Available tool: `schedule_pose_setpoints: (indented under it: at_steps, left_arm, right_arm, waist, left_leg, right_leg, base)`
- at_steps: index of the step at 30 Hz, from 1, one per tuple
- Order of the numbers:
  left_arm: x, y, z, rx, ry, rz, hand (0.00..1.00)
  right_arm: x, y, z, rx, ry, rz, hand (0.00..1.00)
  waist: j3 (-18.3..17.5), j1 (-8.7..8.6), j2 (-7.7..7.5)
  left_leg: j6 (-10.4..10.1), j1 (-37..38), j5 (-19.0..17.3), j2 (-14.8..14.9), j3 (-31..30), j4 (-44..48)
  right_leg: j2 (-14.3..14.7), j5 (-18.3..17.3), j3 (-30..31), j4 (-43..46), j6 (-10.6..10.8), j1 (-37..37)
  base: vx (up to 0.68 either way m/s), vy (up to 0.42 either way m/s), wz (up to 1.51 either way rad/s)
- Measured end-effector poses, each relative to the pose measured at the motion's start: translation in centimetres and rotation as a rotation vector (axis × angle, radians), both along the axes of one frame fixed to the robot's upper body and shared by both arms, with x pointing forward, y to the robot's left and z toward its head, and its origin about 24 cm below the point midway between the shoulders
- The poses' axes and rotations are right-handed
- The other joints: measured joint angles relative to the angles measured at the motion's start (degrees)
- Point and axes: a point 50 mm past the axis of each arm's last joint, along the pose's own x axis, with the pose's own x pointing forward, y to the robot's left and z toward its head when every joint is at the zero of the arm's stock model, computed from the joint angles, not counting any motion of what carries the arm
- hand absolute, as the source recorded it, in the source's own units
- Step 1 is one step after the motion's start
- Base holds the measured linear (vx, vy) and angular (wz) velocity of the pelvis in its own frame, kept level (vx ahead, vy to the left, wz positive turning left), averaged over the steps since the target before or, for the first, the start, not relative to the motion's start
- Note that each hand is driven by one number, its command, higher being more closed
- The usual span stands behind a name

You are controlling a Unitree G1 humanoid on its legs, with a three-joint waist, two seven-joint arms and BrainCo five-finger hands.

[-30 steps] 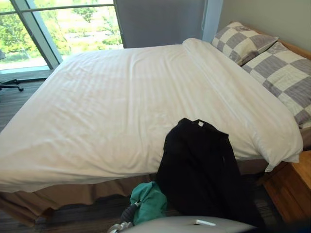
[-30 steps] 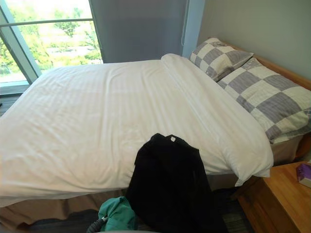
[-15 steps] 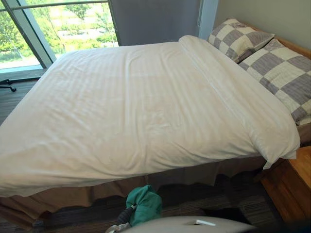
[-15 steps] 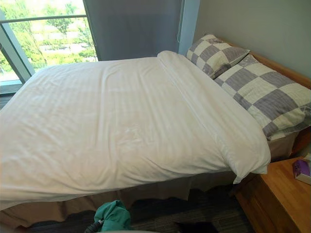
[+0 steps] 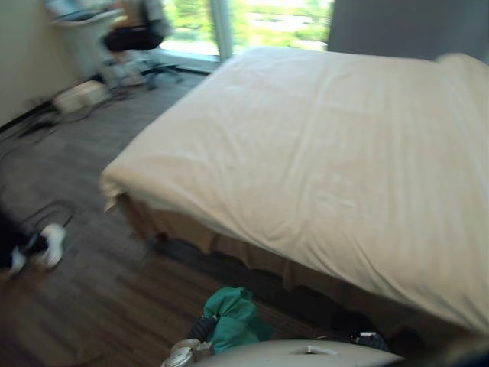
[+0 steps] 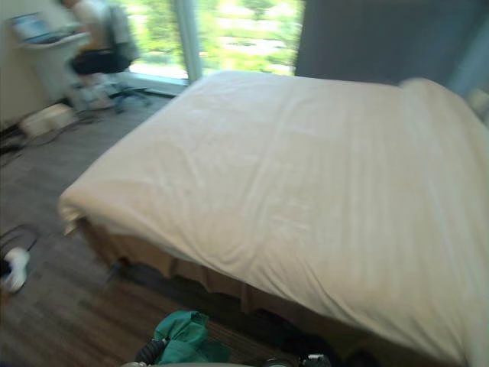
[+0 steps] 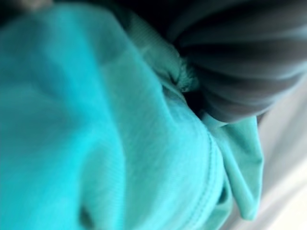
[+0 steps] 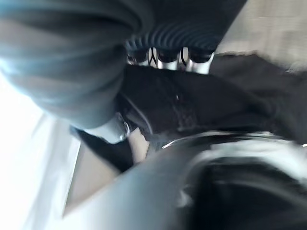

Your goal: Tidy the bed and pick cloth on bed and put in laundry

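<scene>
A white duvet lies smooth over the bed (image 5: 328,153), with no clothes on it. A teal cloth (image 5: 229,321) is bunched over my left hand low in front of the bed's near edge. In the left wrist view the teal cloth (image 7: 120,143) is gathered against the dark cover of my left hand (image 7: 240,62). My right hand (image 8: 163,56) has its fingers curled into a black cloth (image 8: 201,105). A bit of that black cloth (image 5: 359,336) shows low beside the bed skirt.
Dark wooden floor (image 5: 84,283) runs along the bed's left side, with cables and a white box (image 5: 76,95) on it. A white shoe (image 5: 50,245) lies near the left edge. A person sits at a desk (image 6: 53,38) by the window (image 6: 237,30).
The black cloth that draped over the bed's near edge has come off the bed and hangs low at my right. The camera has swung left, so the pillows and the nightstand have left the picture.
</scene>
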Motion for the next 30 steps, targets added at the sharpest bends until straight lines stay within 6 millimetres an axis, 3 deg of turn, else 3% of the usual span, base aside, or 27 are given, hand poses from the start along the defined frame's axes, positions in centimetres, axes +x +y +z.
schedule_pose_setpoints:
  at_steps: [1,2,4,5,6,7,8,9,10,11,12,13,14,16,19,21,22,23,24,26,27,30]
  left_arm:
    - [0.3,1.0,0.2,0.027,-0.022,0.015,1.0]
    - [0.3,1.2,0.2,0.032,-0.021,0.02,1.0]
    - [0.6,1.0,0.3,0.026,-0.043,0.067,1.0]
    - [0.5,1.1,0.3,0.016,-0.044,0.101,1.0]
    - [0.5,1.2,0.4,0.011,-0.047,0.125,1.0]
    - [0.4,1.5,0.4,0.015,-0.045,0.141,1.0]
    - [0.6,1.7,0.5,0.017,-0.049,0.168,1.0]
    - [0.7,1.6,0.6,0.017,-0.053,0.177,1.0]
    - [0.9,1.5,0.7,0.044,-0.053,0.163,1.0]
    - [0.9,0.8,0.6,0.056,-0.042,0.174,1.0]
    - [0.8,0.6,0.5,0.061,-0.035,0.202,1.0]
    - [0.4,1.3,0.5,0.093,-0.029,0.23,1.0]
    - [0.4,2.1,0.4,0.122,-0.012,0.242,1.0]
    - [0.5,1.7,0.4,0.109,-0.015,0.238,1.0]
    - [0.2,0.5,0.1,0.052,-0.011,0.19,1.0]
    - [0.4,0.4,0.1,0.043,-0.014,0.149,1.0]
    - [0.4,0.3,0.0,0.047,-0.011,0.125,1.0]
    - [0.6,0.2,0.0,0.051,-0.007,0.103,1.0]
    - [0.6,0.2,0.0,0.055,0.0,0.088,1.0]
    - [0.9,0.9,-0.1,0.073,0.021,0.065,1.0]
    - [0.5,0.8,-0.5,0.067,0.074,0.046,1.0]
    - [0.5,0.8,-0.5,0.067,0.074,0.046,1.0]
  right_arm:
    - [0.1,0.9,-0.2,0.046,0.005,0.019,1.0]
    - [-0.1,1.1,-0.2,0.058,0.013,0.02,1.0]
    - [0.5,1.0,-0.3,0.096,0.034,0.059,1.0]
    - [0.7,1.0,-0.4,0.12,0.04,0.073,1.0]
    - [0.9,1.1,-0.4,0.138,0.041,0.07,1.0]
    - [0.7,1.2,-0.4,0.142,0.048,0.066,1.0]
    - [0.3,1.1,-0.5,0.144,0.061,0.049,1.0]
    - [0.1,1.0,-0.5,0.144,0.066,0.043,1.0]
    - [-0.2,0.8,-0.5,0.154,0.079,0.009,1.0]
    - [-0.5,0.1,-0.4,0.151,0.076,-0.036,1.0]
    - [-0.2,-0.2,-0.4,0.153,0.063,-0.055,1.0]
    - [1.0,0.0,-0.3,0.173,0.027,-0.088,1.0]
    - [2.1,0.4,-0.3,0.196,-0.001,-0.14,1.0]
    - [2.9,0.6,-0.2,0.213,-0.032,-0.186,1.0]
    - [3.1,-0.1,0.0,0.213,-0.054,-0.244,1.0]
    - [2.8,-0.2,0.0,0.222,-0.063,-0.3,1.0]
    - [2.4,-0.3,-0.1,0.215,-0.067,-0.348,1.0]
    - [2.0,-0.4,-0.1,0.209,-0.065,-0.375,1.0]
    - [1.8,-0.3,-0.1,0.209,-0.06,-0.382,1.0]
    - [1.5,0.2,-0.3,0.219,-0.048,-0.394,1.0]
    - [1.5,0.4,-0.7,0.201,0.016,-0.301,1.0]
    - [1.6,0.4,-0.7,0.201,0.016,-0.301,1.0]
  waist:
    - [0.39,0.3,-2.23]
    - [0.14,0.36,-2.99]
    - [-0.3,2.43,-2.96]
    - [-0.26,2.53,-2.96]
    - [-0.42,1.3,-3.01]
    - [-0.64,1.02,-3.31]
    - [-0.29,0.66,-3.78]
    - [-0.28,0.73,-3.49]
    - [-0.3,0.84,-2.44]
    - [0.01,0.46,0.17]
    - [-0.14,0.84,0.71]
    - [0.27,1.76,-1.36]
    - [1.06,2.55,-1.55]
    - [1.24,3.12,-1.62]
    - [1.91,2.3,0.79]
    - [2.42,1.13,0.66]
    - [2.47,0.67,0.65]
    - [2.34,0.08,1.18]
    - [2.69,-0.16,1.43]
    - [3.3,-0.14,-0.07]
    - [2.74,-0.14,-1.33]
    - [2.75,-0.14,-1.32]
  left_leg:
    - [-0.1,-0.07,-0.01,-1.1,0.67,-0.02]
    - [-0.35,-0.01,0.17,-1.18,1.65,0.0]
    - [-1.73,-0.77,1.99,-1.13,3.44,-0.01]
    - [-1.73,-2.45,2.97,-2.12,2.21,-0.05]
    - [2.67,-3.75,1.06,-1.66,7.02,0.03]
    - [4.27,-3.89,-0.48,-1.03,12.57,0.41]
    - [8.07,-5.04,-2.48,0.73,22.41,5.1]
    - [9.45,-6.26,-1.95,2.07,25.7,8.39]
    - [7.67,-7.43,0.35,2.61,27.01,11.41]
    - [5.9,-7.37,1.97,3.59,24.36,9.78]
    - [4.57,-7.11,2.87,3.13,22.08,7.88]
    - [3.21,-7.02,2.11,1.4,20.9,6.18]
    - [2.81,-7.5,0.26,0.75,21.29,7.17]
    - [2.33,-6.3,-0.31,0.36,24.14,6.64]
    - [3.35,-2.88,2.2,-3.52,21.6,-0.1]
    - [4.13,-2.89,1.59,-4.17,19.39,-0.11]
    - [4.18,-2.79,1.55,-3.89,17.45,-0.11]
    - [4.15,-2.68,1.57,-3.05,15.61,-0.1]
    - [4.08,-2.65,1.61,-2.64,14.54,-0.11]
    - [3.68,-1.63,1.89,-1.79,12.94,-0.1]
    - [-0.59,2.17,0.81,0.84,14.66,-0.16]
    - [-0.59,2.17,0.81,0.84,14.66,-0.16]
  right_leg:
    - [-1.26,-0.49,0.63,-4.98,0.85,1.8]
    - [-2.26,-0.77,-0.25,-6.99,1.22,3.35]
    - [-3.44,-1.4,-3.9,-10.89,2.35,5.43]
    - [-3.8,-1.68,-6.61,-11.0,2.93,5.97]
    - [-4.9,-1.48,-11.85,-11.8,3.24,7.01]
    - [-5.33,-0.94,-14.63,-12.99,4.01,8.16]
    - [-5.62,0.59,-19.89,-13.92,5.35,10.57]
    - [-5.62,0.86,-22.27,-13.07,5.57,11.13]
    - [-5.62,0.99,-26.43,-8.51,5.38,11.52]
    - [-4.75,-0.27,-27.15,-3.24,3.65,9.55]
    - [-3.64,-1.19,-27.29,-7.69,2.99,9.64]
    - [-4.74,2.85,-27.79,-16.47,4.51,9.31]
    - [-5.9,1.64,-30.59,-16.83,5.05,10.78]
    - [-7.63,0.99,-33.43,-15.6,5.63,11.66]
    - [-9.33,0.61,-33.87,-13.18,6.2,12.66]
    - [-10.04,0.93,-33.8,-9.61,5.73,12.13]
    - [-9.91,1.66,-32.35,-5.6,4.47,10.83]
    - [-8.48,1.65,-28.49,-2.85,2.49,9.34]
    - [-7.2,1.18,-26.36,-3.25,2.47,9.23]
    - [-4.46,0.45,-22.0,-7.06,2.9,9.19]
    - [-1.11,4.54,-19.5,-14.61,3.65,11.49]
    - [-1.11,4.54,-19.5,-14.61,3.65,11.49]
  base:
    - [0.05,-0.119,1.82]
    - [0.11,-0.144,1.28]
    - [0.07,-0.098,0.71]
    - [-0.01,-0.072,1.18]
    - [-0.01,-0.042,1.55]
    - [0.05,0.003,2.19]
    - [0.05,0.013,1.93]
    - [0.07,0.006,2.57]
    - [0.04,0.017,2.63]
    - [0.04,0.029,2.55]
    - [0.05,0.029,2.07]
    - [0.06,0.007,1.56]
    - [0.07,-0.01,1.24]
    - [0.06,0.018,0.71]
    - [0.02,0.119,0.5]
    - [0.05,0.094,0.66]
    - [0.11,0.059,0.77]
    - [0.1,0.045,0.79]
    - [0.1,0.017,0.68]
    - [0.07,-0.023,0.47]
    - [0.03,-0.013,0.18]
    - [0.0,0.0,0.0]
